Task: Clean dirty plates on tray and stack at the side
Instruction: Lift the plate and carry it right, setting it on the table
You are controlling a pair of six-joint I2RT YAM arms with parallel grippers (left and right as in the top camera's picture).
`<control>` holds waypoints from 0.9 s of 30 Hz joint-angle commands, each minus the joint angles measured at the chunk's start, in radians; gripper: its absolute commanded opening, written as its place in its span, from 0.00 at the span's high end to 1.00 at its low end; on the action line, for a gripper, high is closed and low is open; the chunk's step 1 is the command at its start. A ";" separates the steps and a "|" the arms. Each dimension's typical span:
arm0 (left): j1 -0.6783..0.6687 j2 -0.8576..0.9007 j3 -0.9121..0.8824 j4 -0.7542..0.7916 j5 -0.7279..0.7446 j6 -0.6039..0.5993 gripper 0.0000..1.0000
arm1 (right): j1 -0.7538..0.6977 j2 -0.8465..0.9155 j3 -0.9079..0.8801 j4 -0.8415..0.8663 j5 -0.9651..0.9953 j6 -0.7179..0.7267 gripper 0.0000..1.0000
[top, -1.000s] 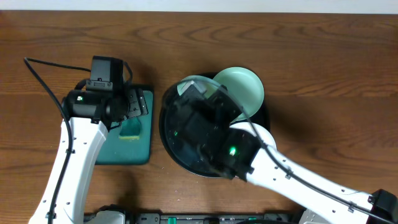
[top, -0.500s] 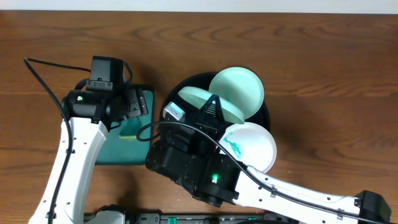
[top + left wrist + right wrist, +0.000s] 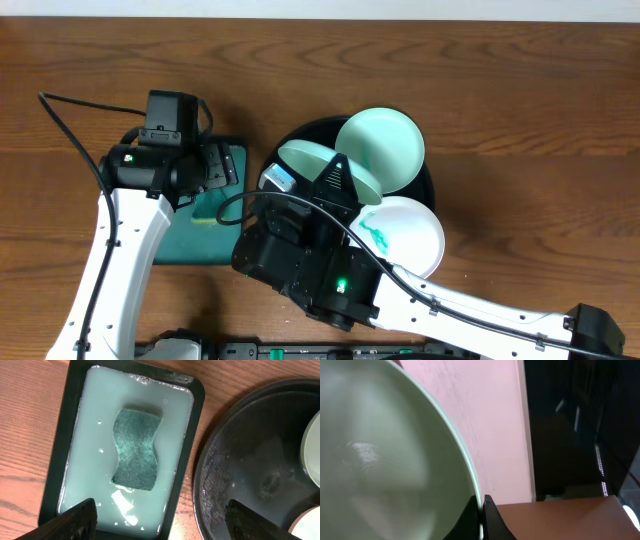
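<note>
**Two plates on the black tray, a third tilted in a grip above it**

The tray (image 3: 272, 212) is large, round and black with a raised rim, and it sits flat on the bench. In the left wrist view its bare floor (image 3: 250, 460) shows wet streaks.

The first mint plate (image 3: 385, 145) lies flat at 1 o'clock, overhanging the tray's rim.

The white plate (image 3: 412, 238) lies flat at 4 o'clock, also past the rim. A teal smear (image 3: 375, 236) marks its 9 o'clock side.

The second mint plate (image 3: 318, 168) is tilted at about 11 o'clock, and its edge crosses the first plate's rim. The right tool (image 3: 481, 510) pinches its rim.
</note>
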 commanded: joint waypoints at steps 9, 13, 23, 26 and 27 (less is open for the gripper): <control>-0.002 -0.010 0.003 0.005 -0.005 -0.009 0.18 | -0.046 -0.006 0.019 -0.129 -0.369 0.374 0.99; -0.002 -0.010 0.003 -0.010 -0.005 -0.009 0.18 | -0.203 -0.005 0.019 -0.208 -0.811 0.677 0.99; -0.002 -0.010 0.003 -0.006 -0.005 -0.009 0.18 | -0.761 -0.007 0.026 -0.123 -1.390 0.877 0.99; -0.002 -0.010 0.003 -0.006 -0.005 -0.009 0.18 | -0.954 -0.007 0.026 -0.118 -1.527 0.892 0.99; -0.002 -0.010 0.003 -0.006 -0.005 -0.009 0.18 | -1.019 -0.007 0.026 -0.119 -1.558 0.900 0.99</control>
